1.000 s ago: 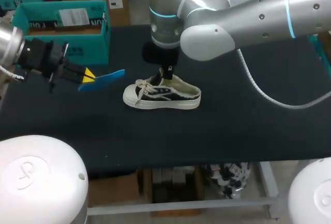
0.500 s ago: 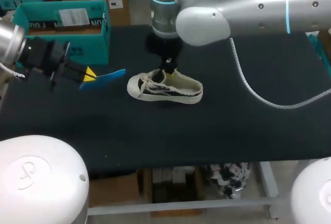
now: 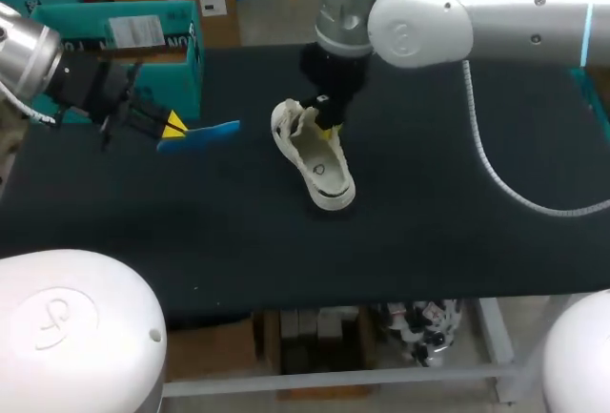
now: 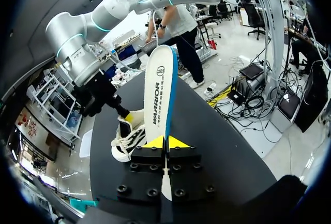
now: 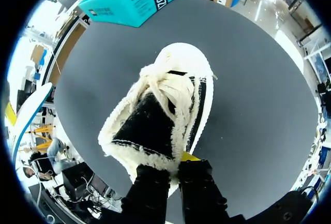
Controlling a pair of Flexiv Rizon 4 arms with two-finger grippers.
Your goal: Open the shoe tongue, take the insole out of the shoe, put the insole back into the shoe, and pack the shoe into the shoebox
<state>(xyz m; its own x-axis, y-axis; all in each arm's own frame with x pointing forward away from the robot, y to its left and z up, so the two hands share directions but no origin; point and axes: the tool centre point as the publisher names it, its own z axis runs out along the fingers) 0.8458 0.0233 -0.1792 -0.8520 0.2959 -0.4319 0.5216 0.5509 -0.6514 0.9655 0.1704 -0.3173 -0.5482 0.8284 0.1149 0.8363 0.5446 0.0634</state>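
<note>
Black table [image 3: 457, 241] — right gripper [image 3: 328, 127] pinching shoe [image 3: 319, 160] rim; left gripper [image 3: 173, 127] clamped on blue insole [image 3: 208, 133].

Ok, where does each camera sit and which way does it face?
Head view: above and behind, looking down on the table; left arm and right arm enter from the sides.
Left wrist view: on the left arm, looking along the left gripper, shut on the insole, toward the shoe.
Right wrist view: on the right arm, looking down past the right gripper onto the shoe it grips.
Shared: all three show shoe and insole.
</note>
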